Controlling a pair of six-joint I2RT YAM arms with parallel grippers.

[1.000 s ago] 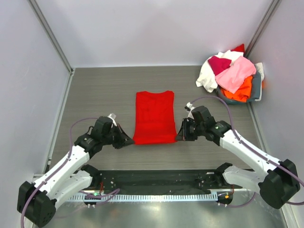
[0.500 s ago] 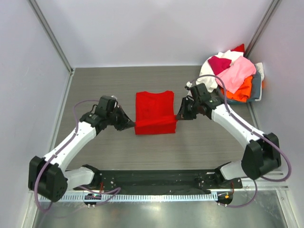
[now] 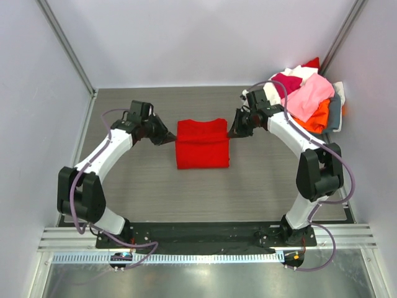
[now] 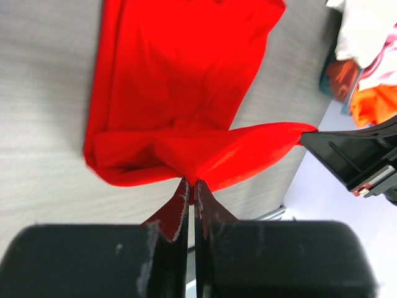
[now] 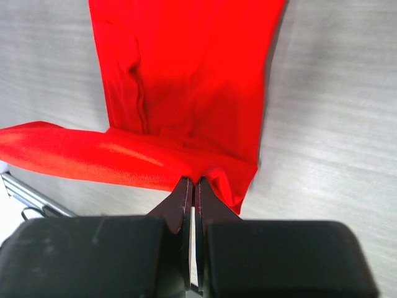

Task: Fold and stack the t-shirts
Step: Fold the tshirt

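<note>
On grey table (image 3: 142,186), pale walls (image 3: 186,37) around; 2 end effectors (image 3: 170,140) (image 3: 232,133) tight on red t-shirt (image 3: 201,148)

table top (image 3: 136,186): grey wood-grain laminate, matte, grain running left to right; far wall (image 3: 205,37), left wall (image 3: 31,112) and right wall (image 3: 375,167): plain pale panels, faint lilac cast; slim metal post (image 3: 66,46) in far-left corner, second metal post (image 3: 342,31) in far-right corner; near edge: aluminium rail (image 3: 347,230), black plate (image 3: 205,237), white slotted strip (image 3: 205,257), brushed metal sheet (image 3: 205,282); light even and diffuse, shadows faint.
</note>
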